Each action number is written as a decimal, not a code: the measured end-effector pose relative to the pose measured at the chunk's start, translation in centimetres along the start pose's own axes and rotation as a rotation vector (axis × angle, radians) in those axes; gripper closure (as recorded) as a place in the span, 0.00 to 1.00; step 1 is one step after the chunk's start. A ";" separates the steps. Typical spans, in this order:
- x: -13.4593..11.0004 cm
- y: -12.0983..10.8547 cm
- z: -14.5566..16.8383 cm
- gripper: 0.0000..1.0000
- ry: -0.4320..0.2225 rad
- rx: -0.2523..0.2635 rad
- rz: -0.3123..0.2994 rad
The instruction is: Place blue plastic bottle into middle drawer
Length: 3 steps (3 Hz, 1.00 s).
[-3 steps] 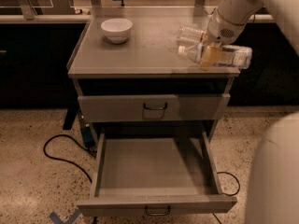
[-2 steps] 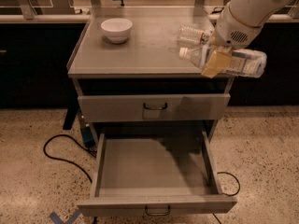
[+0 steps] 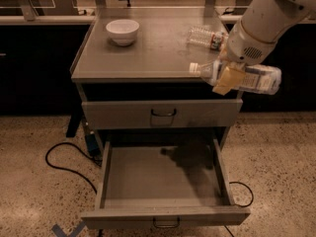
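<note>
Blue plastic bottle point(image 3: 256, 79) lies crosswise in the air, clamped near its neck in the pincer point(image 3: 228, 78), just off the front right corner of the surface point(image 3: 148, 53) and above the open middle drawer point(image 3: 148, 181). To my eye it should come forward and down over the bare drawer floor, kept level, and be let go low. It is clear plastic with a white cap and a pale label.

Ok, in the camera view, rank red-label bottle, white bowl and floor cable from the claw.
1. Red-label bottle, just behind the claw, which holds the blue plastic bottle at countertop's right front.
2. White bowl, countertop's back left.
3. Floor cable, low left.
</note>
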<state>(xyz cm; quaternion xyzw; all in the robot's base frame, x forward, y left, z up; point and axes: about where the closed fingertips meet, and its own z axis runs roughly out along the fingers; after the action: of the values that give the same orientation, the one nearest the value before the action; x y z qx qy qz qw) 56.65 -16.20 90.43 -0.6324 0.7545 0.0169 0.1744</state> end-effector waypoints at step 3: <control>2.3 7.4 4.6 1.00 -0.007 -0.096 0.024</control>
<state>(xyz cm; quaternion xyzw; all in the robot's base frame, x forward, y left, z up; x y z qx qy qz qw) 50.35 -15.76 83.97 -0.6310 0.7597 0.0571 0.1462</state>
